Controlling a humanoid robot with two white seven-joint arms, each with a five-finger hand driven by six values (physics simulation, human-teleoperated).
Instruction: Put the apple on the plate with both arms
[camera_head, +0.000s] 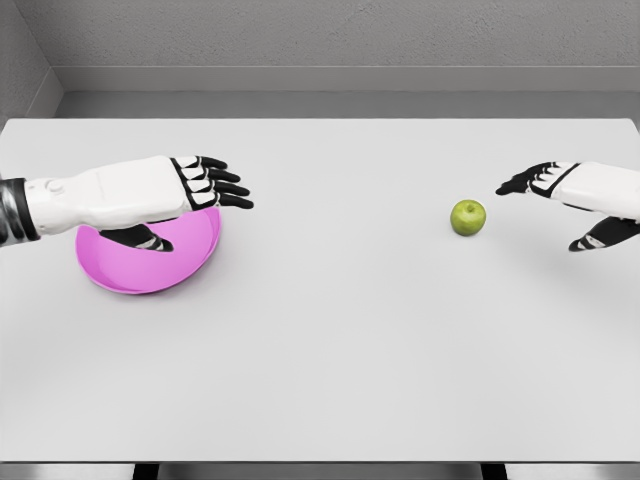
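A small green apple (467, 216) lies on the white table right of the middle. A pink plate (150, 262) sits at the left. My left hand (200, 205) hovers over the plate's far side, fingers stretched out and thumb under the palm, holding nothing. My right hand (560, 205) comes in from the right edge, just right of the apple and apart from it, with its fingers spread toward the fruit and thumb lower.
The white table (330, 360) fills the view, with its front edge at the bottom and a grey wall behind its far edge.
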